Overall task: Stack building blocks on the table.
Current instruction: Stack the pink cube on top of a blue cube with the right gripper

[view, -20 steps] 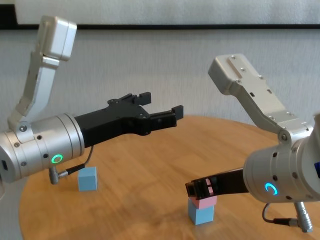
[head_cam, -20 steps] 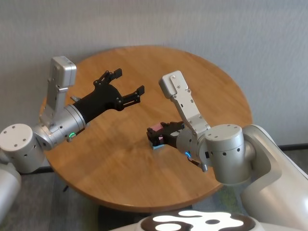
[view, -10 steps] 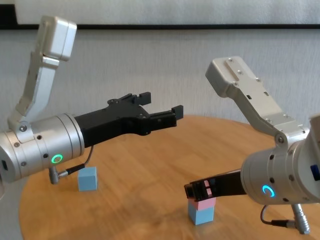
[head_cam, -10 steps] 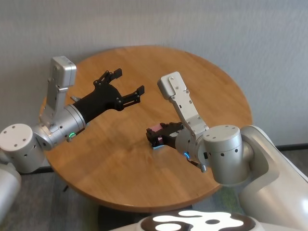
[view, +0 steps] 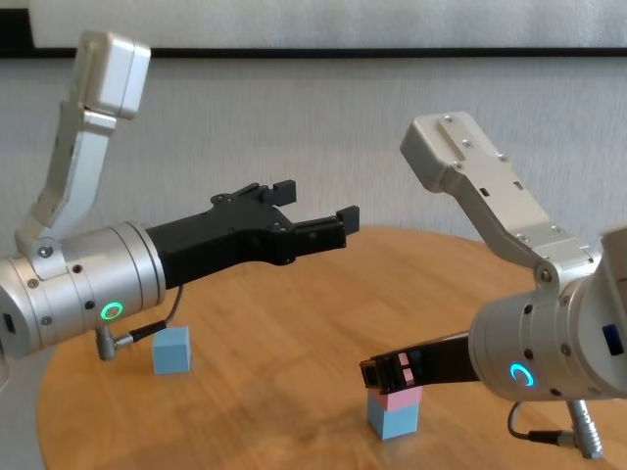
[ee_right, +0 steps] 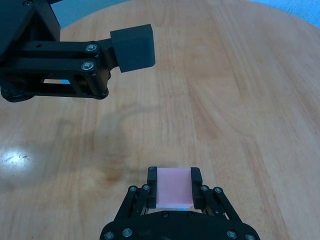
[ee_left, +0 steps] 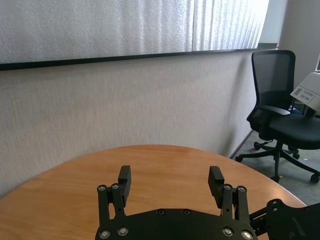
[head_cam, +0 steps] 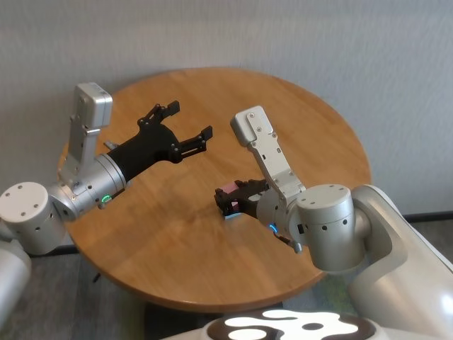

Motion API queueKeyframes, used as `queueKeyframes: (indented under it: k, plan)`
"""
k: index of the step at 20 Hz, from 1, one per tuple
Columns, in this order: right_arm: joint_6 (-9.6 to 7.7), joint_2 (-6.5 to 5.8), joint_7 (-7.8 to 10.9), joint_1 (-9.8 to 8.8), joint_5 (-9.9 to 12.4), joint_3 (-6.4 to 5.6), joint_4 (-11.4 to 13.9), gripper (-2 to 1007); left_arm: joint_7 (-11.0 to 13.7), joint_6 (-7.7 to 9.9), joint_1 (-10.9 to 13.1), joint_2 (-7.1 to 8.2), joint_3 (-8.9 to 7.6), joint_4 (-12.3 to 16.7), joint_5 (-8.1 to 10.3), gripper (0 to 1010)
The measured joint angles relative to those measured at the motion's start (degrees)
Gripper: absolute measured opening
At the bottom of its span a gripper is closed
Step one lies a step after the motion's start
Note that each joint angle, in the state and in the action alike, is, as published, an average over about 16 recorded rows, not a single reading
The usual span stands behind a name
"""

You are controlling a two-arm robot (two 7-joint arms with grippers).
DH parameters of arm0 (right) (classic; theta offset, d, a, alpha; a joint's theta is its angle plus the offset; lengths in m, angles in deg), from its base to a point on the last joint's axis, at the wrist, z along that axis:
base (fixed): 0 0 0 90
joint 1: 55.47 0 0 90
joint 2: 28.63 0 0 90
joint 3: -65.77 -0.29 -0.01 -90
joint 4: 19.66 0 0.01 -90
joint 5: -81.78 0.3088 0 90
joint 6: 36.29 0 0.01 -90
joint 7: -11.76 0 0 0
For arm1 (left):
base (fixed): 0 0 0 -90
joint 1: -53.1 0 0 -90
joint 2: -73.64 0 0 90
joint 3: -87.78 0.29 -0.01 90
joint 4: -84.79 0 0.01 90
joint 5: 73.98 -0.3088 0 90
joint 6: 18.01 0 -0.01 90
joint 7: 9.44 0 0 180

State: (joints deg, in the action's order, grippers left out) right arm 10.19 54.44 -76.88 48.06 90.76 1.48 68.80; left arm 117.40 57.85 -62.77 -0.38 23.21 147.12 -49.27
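On the table (view: 294,333), the right gripper (view: 387,372) is clamped on the pink block (view: 400,397), which sits atop a blue block (view: 395,421). Another blue block (view: 171,350) sits apart beneath the left gripper (view: 313,211), raised, fingers spread.

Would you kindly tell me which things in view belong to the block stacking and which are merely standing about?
Part of the job:
- pink block, held by the right gripper atop a blue block
- second blue block, alone on the table
- left gripper, open, raised above the table

Just standing about:
- office chair beyond the table
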Motion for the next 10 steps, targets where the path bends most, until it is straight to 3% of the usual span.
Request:
queueKeyframes:
  k: [10]
  plan:
    - [0.29, 0.63, 0.51, 0.00, -1.03, -0.48, -0.53, 357, 0.00, 0.00, 0.00, 0.00, 0.00, 0.00, 0.00, 1001]
